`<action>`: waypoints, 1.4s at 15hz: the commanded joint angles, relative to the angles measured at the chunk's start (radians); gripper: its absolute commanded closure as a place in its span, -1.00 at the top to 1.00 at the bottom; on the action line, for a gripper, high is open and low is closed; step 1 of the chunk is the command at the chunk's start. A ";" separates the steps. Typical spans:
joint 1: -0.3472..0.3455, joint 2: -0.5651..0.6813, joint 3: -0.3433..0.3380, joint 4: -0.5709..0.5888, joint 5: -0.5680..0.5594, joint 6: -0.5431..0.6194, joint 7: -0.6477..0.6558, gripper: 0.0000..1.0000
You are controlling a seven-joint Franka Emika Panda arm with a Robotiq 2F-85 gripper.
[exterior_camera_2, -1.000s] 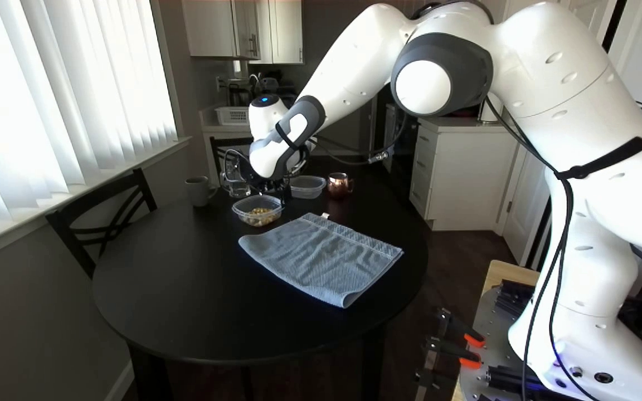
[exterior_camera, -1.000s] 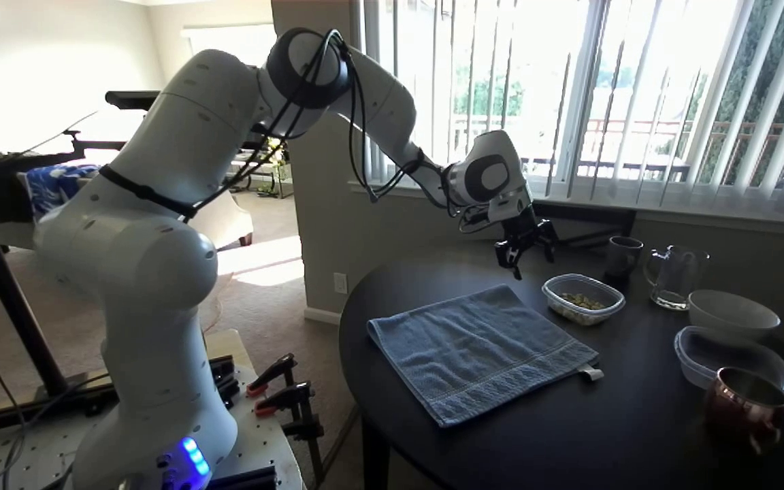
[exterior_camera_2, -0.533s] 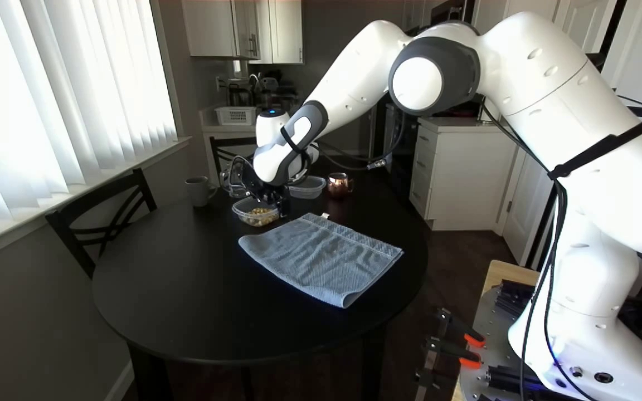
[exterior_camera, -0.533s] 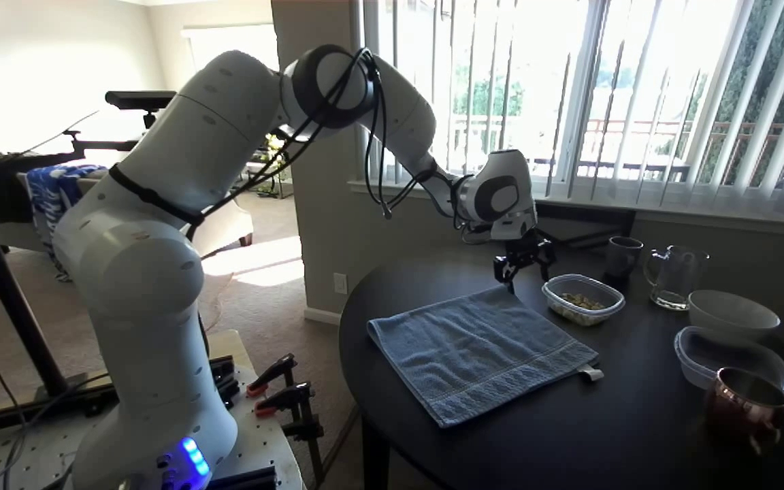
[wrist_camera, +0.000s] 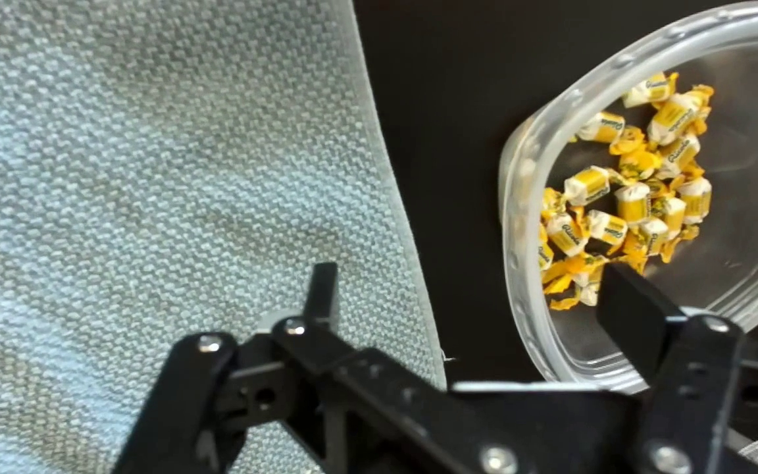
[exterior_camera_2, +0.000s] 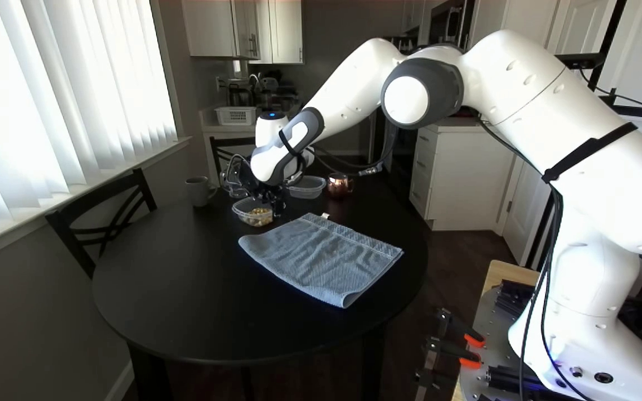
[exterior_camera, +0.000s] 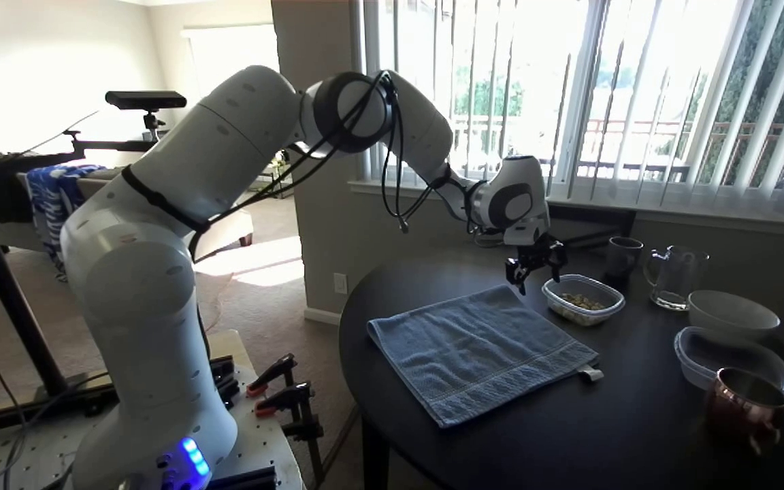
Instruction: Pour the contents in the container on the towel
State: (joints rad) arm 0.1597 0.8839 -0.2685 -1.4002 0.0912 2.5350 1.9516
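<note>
The container is a clear plastic tub [wrist_camera: 517, 230] holding several yellow-and-white wrapped candies [wrist_camera: 635, 197]. It stands on the dark table in both exterior views [exterior_camera: 572, 314] [exterior_camera_2: 241, 215]. The blue-grey towel [exterior_camera: 480, 347] lies flat and slightly wrinkled beside it; it also shows in the wrist view [wrist_camera: 188, 164]. My gripper [exterior_camera: 540, 286] is open and empty, just above the tub's near side. In the wrist view, my gripper [wrist_camera: 468, 280] has one finger over the towel and the other over the tub's inside, with the tub's rim between them. In an exterior view the gripper [exterior_camera_2: 270, 201] partly hides the tub.
Behind the tub stand a grey mug [exterior_camera: 623, 255] and a glass mug [exterior_camera: 678, 275]. Farther along are a white bowl [exterior_camera: 732, 312], another plastic container [exterior_camera: 695, 361] and a copper mug [exterior_camera: 746, 408]. A chair [exterior_camera_2: 103, 223] stands by the round table [exterior_camera_2: 204, 301].
My arm has lowered, and the gripper has come down and then shifted toward the tub. The tub and the towel have not moved.
</note>
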 commanded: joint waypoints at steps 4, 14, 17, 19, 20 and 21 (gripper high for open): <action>-0.067 0.137 0.054 0.192 -0.016 -0.069 -0.018 0.50; -0.101 0.165 0.093 0.259 -0.002 -0.067 -0.052 -0.74; -0.110 0.170 0.100 0.267 0.001 -0.067 -0.049 -0.92; -0.117 0.173 0.107 0.268 0.005 -0.067 -0.049 -0.89; -0.120 0.174 0.112 0.266 0.008 -0.065 -0.051 -0.89; -0.122 0.176 0.113 0.267 0.008 -0.065 -0.051 -0.93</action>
State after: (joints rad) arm 0.0636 1.0480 -0.1856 -1.1528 0.0912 2.4831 1.9294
